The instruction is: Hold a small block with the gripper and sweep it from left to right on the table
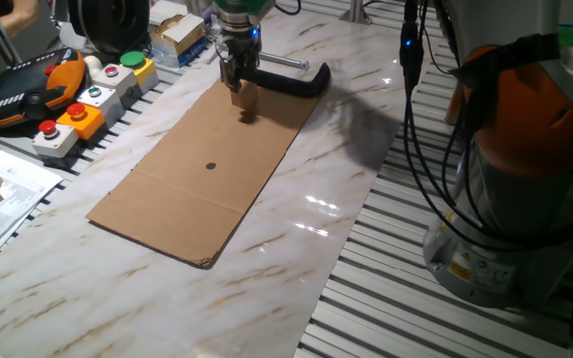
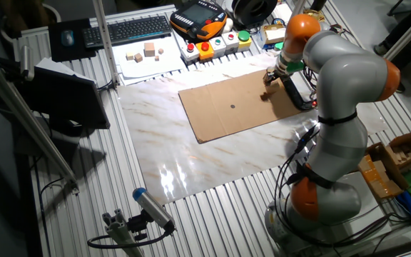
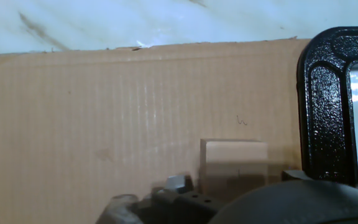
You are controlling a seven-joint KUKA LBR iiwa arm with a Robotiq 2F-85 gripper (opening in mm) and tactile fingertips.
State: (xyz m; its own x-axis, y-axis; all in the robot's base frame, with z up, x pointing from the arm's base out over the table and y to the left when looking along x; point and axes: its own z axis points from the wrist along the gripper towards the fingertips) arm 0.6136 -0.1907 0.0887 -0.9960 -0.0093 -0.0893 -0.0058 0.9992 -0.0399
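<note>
The table [image 1: 346,149] carries a cardboard sheet [image 1: 167,189], one end pinned by a black clamp [image 1: 301,82]. The arm [image 2: 341,78] reaches over that end, and its gripper [image 1: 238,91] points straight down beside the clamp. The fingers are nearly wide open and still opening, not gripping the block [image 1: 244,95]. The block sits low on the sheet, near the clamp; whether it touches the cardboard is unclear. In the hand view the block [image 3: 234,160] shows just left of the clamp's frame.

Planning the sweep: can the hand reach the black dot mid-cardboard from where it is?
Probably yes. The hand, opening at the small block, sits by the C-clamp; bare cardboard lies between it and the dot.
</note>
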